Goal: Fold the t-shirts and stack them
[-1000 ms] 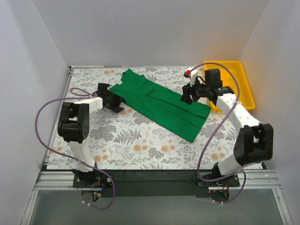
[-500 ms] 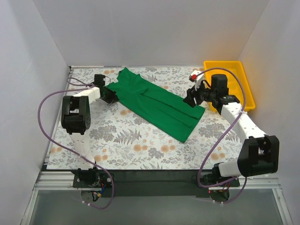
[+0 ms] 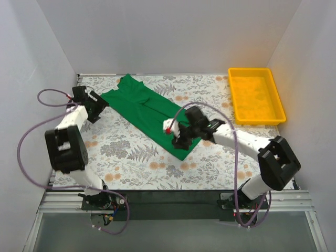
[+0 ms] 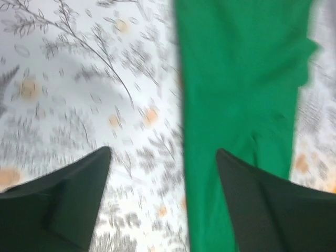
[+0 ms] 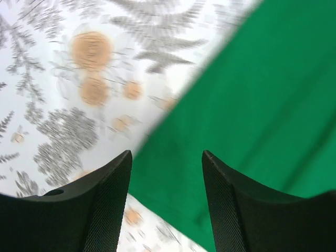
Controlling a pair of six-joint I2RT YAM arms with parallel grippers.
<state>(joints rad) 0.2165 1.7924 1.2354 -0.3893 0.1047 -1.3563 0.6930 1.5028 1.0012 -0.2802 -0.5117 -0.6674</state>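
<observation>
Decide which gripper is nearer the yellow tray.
Right. The right gripper hovers mid-table over the near end of the green t-shirt. The left gripper is beside the shirt's left edge, farther from the yellow tray.

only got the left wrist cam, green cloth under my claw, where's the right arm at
observer: The right claw hangs open over the near-right end of the t-shirt, right at the cloth's edge, holding nothing.
operator: ok, anything else out there besides the shirt
observer: A yellow tray sits at the far right corner, apart from the t-shirt.
</observation>
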